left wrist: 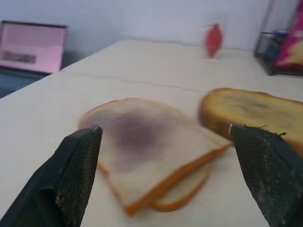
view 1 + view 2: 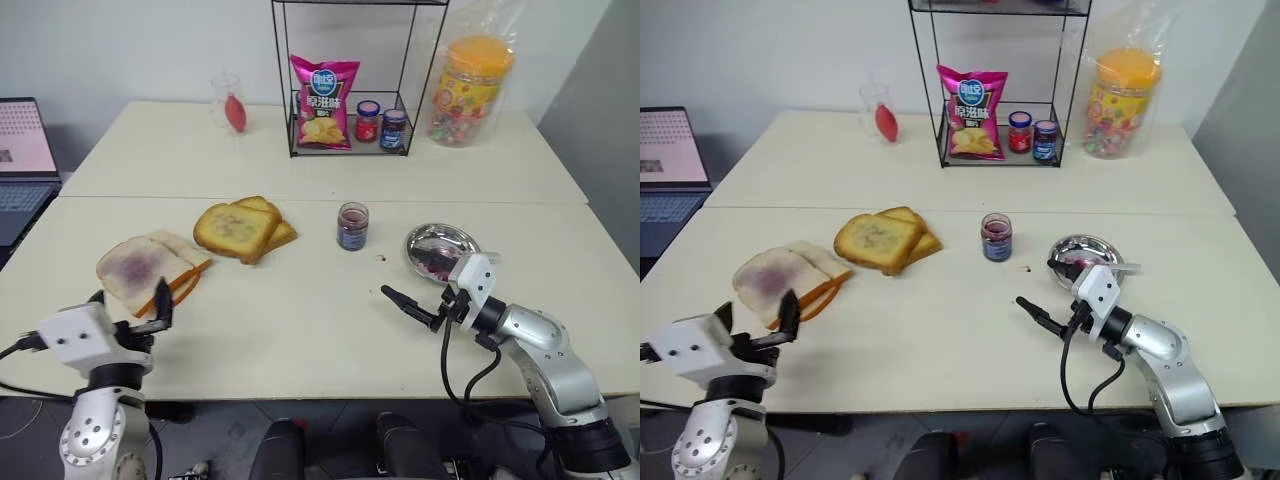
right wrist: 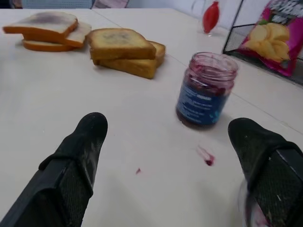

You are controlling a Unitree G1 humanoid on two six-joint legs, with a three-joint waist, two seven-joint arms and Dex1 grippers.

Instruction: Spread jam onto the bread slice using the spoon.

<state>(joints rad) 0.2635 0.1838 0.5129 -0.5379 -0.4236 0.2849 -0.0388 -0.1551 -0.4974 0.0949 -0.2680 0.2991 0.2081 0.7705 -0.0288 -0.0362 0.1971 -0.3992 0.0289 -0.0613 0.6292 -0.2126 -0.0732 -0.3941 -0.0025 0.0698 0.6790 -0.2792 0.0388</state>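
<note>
Jam (image 3: 206,90) jar stands ahead of the right gripper's (image 3: 165,137) spread, empty jaws; the bread slice (image 1: 142,156) lies just beyond the left gripper's (image 1: 165,142) open jaws.

My left pincer (image 2: 755,325) hovers open just near of the bread slice (image 2: 768,275), which lies on the table (image 2: 940,330) left of the toasted slices (image 2: 883,240). My right pincer (image 2: 1045,290) gapes open between the jam (image 2: 996,237) and a metal dish (image 2: 1087,251).
</note>
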